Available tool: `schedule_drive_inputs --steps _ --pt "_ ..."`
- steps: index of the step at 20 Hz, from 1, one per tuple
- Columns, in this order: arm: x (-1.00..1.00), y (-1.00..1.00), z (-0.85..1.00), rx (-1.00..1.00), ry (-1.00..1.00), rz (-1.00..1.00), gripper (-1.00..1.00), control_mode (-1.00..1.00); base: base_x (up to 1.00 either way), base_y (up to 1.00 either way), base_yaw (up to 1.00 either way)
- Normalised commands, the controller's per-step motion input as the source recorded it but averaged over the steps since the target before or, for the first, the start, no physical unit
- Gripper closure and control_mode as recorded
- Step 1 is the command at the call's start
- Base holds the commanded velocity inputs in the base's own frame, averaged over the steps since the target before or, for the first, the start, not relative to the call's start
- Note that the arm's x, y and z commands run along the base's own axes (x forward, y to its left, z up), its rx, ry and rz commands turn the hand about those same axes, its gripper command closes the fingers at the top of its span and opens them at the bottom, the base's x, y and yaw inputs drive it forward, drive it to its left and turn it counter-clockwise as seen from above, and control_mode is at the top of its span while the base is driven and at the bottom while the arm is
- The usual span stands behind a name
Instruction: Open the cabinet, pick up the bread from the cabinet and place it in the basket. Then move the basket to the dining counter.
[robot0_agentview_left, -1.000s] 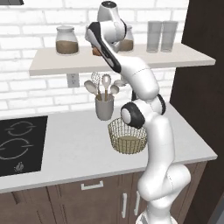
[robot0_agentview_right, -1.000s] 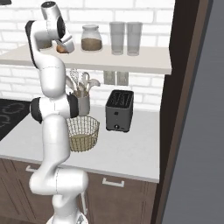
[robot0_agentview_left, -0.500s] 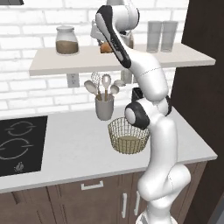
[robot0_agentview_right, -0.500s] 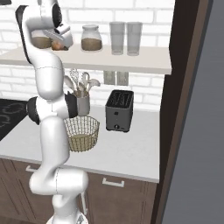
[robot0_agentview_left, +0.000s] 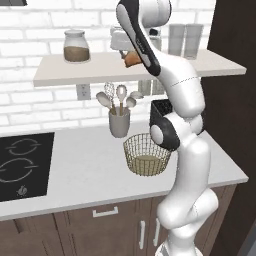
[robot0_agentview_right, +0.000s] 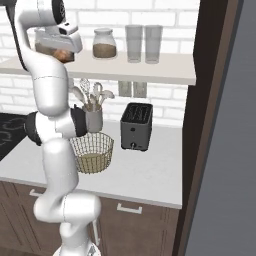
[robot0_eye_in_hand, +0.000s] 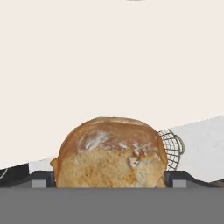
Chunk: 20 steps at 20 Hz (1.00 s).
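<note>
Bread (robot0_eye_in_hand: 111, 153) clamped in the gripper (robot0_agentview_left: 131, 54), up at shelf height.

Golden-brown roll pinched between the two dark fingertips (robot0_eye_in_hand: 43, 179), held over the pale plank of the cabinet (robot0_agentview_left: 100, 67), near its front edge. Behind on the plank: a brown-filled glass jar (robot0_agentview_left: 76, 46) to the left, two glasses (robot0_agentview_left: 185, 40) to the right. Below on the white worktop (robot0_agentview_left: 75, 170): the basket (robot0_agentview_left: 146, 154), upright, with the grey utensil cup (robot0_agentview_left: 119, 121) just behind and a dark toaster (robot0_agentview_right: 136, 126) beside.

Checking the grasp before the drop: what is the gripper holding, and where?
The small golden-brown bread roll, clamped by its two sides between the gripper fingers.
</note>
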Motion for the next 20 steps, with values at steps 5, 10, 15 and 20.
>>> schedule_drive_inputs --steps 5,10,15,20 --pt "-1.0 0.0 -1.0 0.16 -0.44 0.25 1.0 -1.0 0.0 0.0 0.0" --pt "-1.0 0.0 -1.0 0.23 -0.49 0.27 1.0 -1.0 0.0 0.0 0.0" --pt "-0.8 -0.01 -0.97 0.27 -0.51 0.28 1.0 -1.0 0.0 0.0 0.0" --pt "-0.13 0.0 -0.36 0.14 -0.13 0.21 1.0 -1.0 0.0 0.0 0.0"
